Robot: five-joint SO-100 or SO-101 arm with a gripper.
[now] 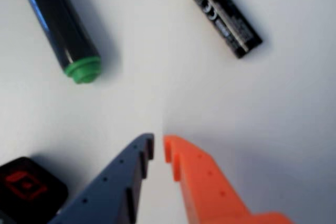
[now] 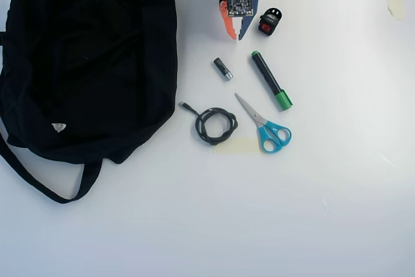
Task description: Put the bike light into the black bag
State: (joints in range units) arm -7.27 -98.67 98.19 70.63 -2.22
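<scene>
Wrist view: gripper (image 1: 158,148) nearly closed, blue and orange fingertips apart by only a thin slit, nothing between them, only bare white table (image 1: 294,108) below. Bike light (image 1: 26,188) at the lower left corner, just beside the blue finger (image 1: 123,179) and outside the jaws; red square lens facing up, body partly cut by the frame edge. Ahead, a black marker (image 1: 58,22) with a green cap, and a small black-and-silver cylinder (image 1: 220,13) (a battery by the look), neither of them wanted.

Overhead view: gripper (image 2: 235,30) near the top centre, pointing down the picture, empty. Bike light (image 2: 268,22) just to its right, strap loop at the upper end, well apart from the black bag (image 2: 91,56), which sprawls over the left side with its long strap trailing at the bottom. Also on the table: marker (image 2: 271,80), cylinder (image 2: 222,68), a coiled black cable (image 2: 215,125), blue-handled scissors (image 2: 266,126).

Handling, as a judgement: probably light and rigid, hard plastic, likely somewhat slick on its smooth sides. Best taken across the chunky body, jaws opened wider first and squared on two opposite flat sides. Strap loop soft and likely to bend away, so a poor hold. Bag floppy, its opening not clearly shown.
</scene>
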